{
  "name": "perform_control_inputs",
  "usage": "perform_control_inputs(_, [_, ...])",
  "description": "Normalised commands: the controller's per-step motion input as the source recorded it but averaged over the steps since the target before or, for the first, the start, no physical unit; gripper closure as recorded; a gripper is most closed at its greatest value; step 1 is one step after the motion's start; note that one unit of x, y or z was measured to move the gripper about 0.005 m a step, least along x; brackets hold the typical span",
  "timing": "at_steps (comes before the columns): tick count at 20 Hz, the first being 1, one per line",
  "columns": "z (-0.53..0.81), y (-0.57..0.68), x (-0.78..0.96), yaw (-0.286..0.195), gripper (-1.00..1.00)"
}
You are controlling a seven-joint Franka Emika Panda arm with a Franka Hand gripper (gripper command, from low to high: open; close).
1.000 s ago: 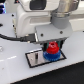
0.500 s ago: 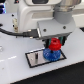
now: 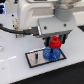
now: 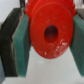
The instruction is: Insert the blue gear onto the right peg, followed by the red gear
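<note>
One red gear (image 3: 54, 43), pinched flat-face-down in the gripper (image 3: 54, 41). Hangs just above the blue gear (image 3: 49, 54), offset slightly toward the exterior view's right. Appears apart from it, though the gap is too small to confirm.

Blue gear: lies flat at the exterior view's right end of the plate (image 3: 30, 61), apparently already seated on the right peg. Peg itself hidden under the two gears; tip not discernible.

Jaws: closed on the red gear's hub from two opposite sides. Confirmed in the wrist view by green pads (image 4: 21, 50) pressing against the smooth hub on both flanks, with the centre hole open and unobstructed between them.

Deciding relation for the next move: bore axis of the red gear vertical and parallel to the peg, but judged not yet in line with it. Requires a small sideways correction toward the exterior view's left, then a straight descent. Risk if skipped: hub landing on the blue gear's face or catching the peg tip.

Change since one second ago: red gear now higher and further toward the exterior view's right. Plate and blue gear unmoved. Grip unchanged.
</note>
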Motion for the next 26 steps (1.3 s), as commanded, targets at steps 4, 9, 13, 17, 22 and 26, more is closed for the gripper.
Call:
perform_control_inputs(4, [-0.09,-0.08,0.26,0.000,1.00])
perform_control_inputs(9, [-0.22,-0.10,0.24,0.000,1.00])
perform_control_inputs(13, [-0.10,-0.09,0.15,0.000,1.00])
perform_control_inputs(17, [0.09,-0.07,0.11,0.000,1.00])
perform_control_inputs(22, [-0.06,-0.03,0.05,0.000,-1.00])
perform_control_inputs(26, [0.17,0.02,-0.01,0.000,-1.00])
